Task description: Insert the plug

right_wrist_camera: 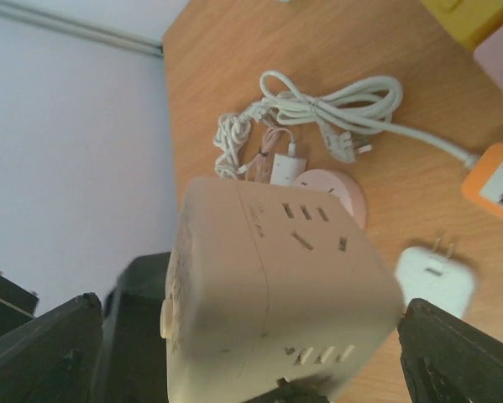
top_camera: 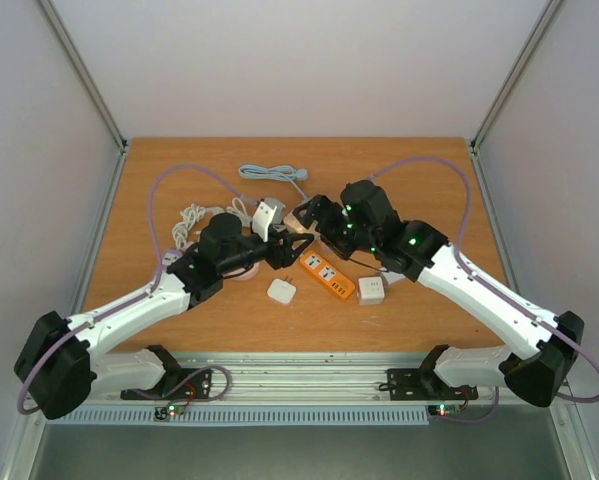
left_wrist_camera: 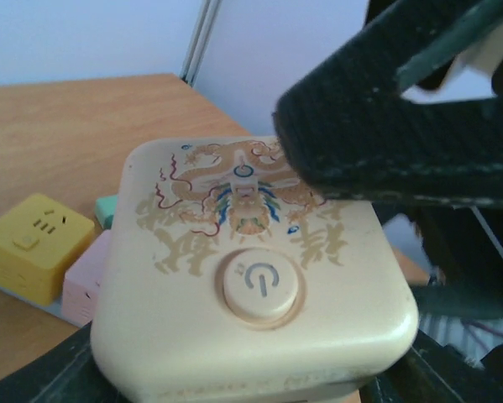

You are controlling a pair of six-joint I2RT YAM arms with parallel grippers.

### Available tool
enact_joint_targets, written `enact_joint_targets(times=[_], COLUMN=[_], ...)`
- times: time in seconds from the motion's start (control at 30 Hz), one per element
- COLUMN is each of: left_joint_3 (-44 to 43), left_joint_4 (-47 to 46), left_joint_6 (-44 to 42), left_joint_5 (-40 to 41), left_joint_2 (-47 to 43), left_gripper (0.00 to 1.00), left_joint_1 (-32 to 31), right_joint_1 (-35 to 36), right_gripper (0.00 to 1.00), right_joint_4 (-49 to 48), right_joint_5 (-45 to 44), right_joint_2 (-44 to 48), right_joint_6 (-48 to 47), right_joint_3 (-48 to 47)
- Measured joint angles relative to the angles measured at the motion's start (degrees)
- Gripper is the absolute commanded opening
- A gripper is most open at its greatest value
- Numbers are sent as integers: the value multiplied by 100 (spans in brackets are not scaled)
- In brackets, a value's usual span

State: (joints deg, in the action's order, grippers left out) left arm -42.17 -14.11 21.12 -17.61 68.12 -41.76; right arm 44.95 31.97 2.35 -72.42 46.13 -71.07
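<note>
The cream socket cube [left_wrist_camera: 175, 336] with the dragon print and round power button is up off the bench [top_camera: 179, 160], right in the middle where the two arms meet. The left pincer [top_camera: 279, 243] has it, closed partway with a finger snug against each lower corner of the cube. The right pincer [top_camera: 300, 217] is spread wide with the cube between its fingers [right_wrist_camera: 41, 353]. One finger stands clear of the cube's side, so it's not gripping as far as I can see. On the bench just in front there's an orange power strip [top_camera: 327, 275], with a white plug [top_camera: 281, 291] near its left end and a second white block [top_camera: 371, 291] by its right end. White cables [right_wrist_camera: 318, 105] lie coiled further back.
</note>
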Motion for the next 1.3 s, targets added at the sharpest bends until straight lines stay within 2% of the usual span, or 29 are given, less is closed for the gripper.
enact_joint_targets(times=[0.17, 0.3, 0.5, 0.77, 1.17, 1.23, 1.3], left_joint_3=[251, 319, 317, 278, 177, 168, 168], left_joint_4=[26, 140, 352, 546, 837, 839, 879], left_joint_6=[-1309, -1969, -2771, -3154, -3351, -3366, -3366], left_joint_5=[-225, -509, -1012, -1357, -1449, -1449, -1447], left_joint_2=[-208, -262, -321, -337, -337, -337, -337], left_gripper=[35, 35, 35, 35, 35, 36, 36], left_joint_1=[-2, -2, -2, -2, -2, -2, -2], right_joint_1=[-74, -107, -107, -90, 48, 94, 140], right_gripper=[97, 97, 95, 93, 90, 88, 79], right_joint_4=[719, 1495, 2192, 2474, 2452, 2424, 2347], right_joint_5=[129, 330, 975, 1405, 1349, 1309, 1241], right_joint_2=[367, 474, 444, 42, -435, -483, -544], right_joint_6=[-1794, -3204, -4503, -4948, -4894, -4839, -4736], right_joint_3=[-166, -658, -850, -859, -957, -920, -887])
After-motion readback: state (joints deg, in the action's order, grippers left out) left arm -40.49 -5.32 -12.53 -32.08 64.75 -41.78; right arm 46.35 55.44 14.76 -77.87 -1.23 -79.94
